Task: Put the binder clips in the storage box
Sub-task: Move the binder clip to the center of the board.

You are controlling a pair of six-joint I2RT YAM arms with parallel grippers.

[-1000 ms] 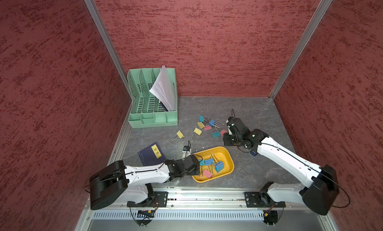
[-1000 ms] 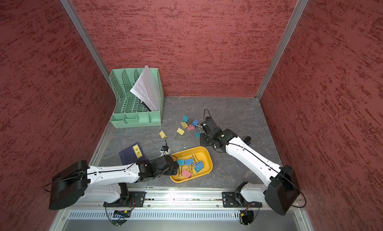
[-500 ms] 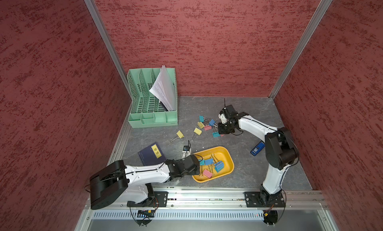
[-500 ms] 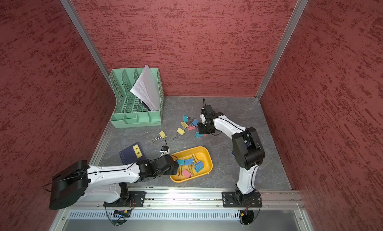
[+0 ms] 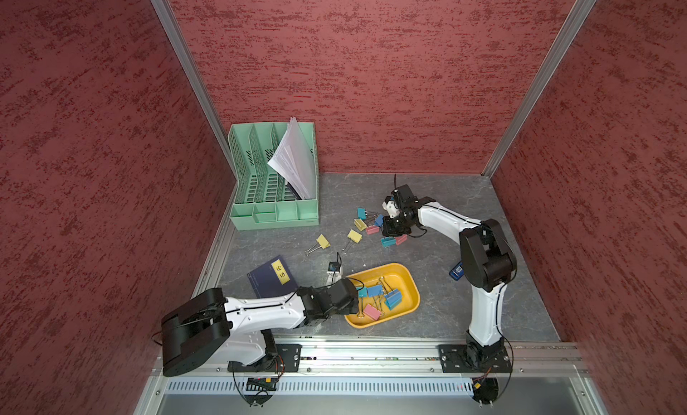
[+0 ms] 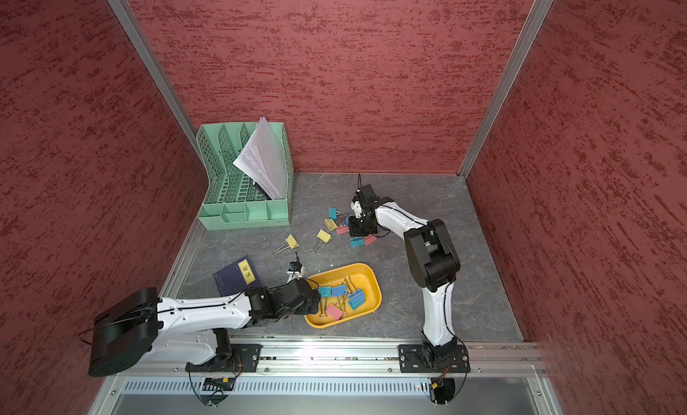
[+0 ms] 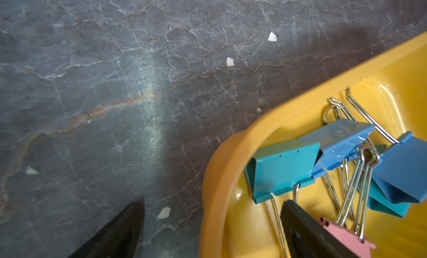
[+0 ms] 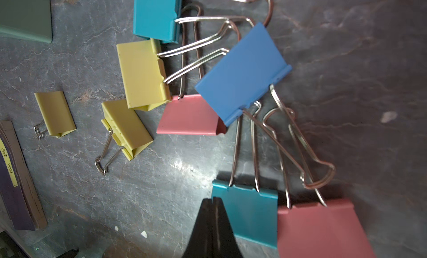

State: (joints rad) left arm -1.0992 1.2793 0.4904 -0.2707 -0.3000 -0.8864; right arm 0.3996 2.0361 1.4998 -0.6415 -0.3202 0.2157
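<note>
Your left gripper (image 7: 213, 201) was spread wide and held nothing. It straddled the rim of the storage box (image 5: 407, 283), with one finger inside beside the binder clips (image 5: 392, 299) already lying there and the other outside over the table (image 7: 115, 83). Your right gripper (image 8: 212, 202) was pressed together and empty, its tip just beside a teal clip (image 8: 249, 213) in the loose cluster on the table. Two yellow clips (image 5: 322, 241) lay apart from that cluster, toward the green file organizer (image 5: 273, 212).

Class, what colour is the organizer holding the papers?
The organizer is mint green, clearest in a top view.
</note>
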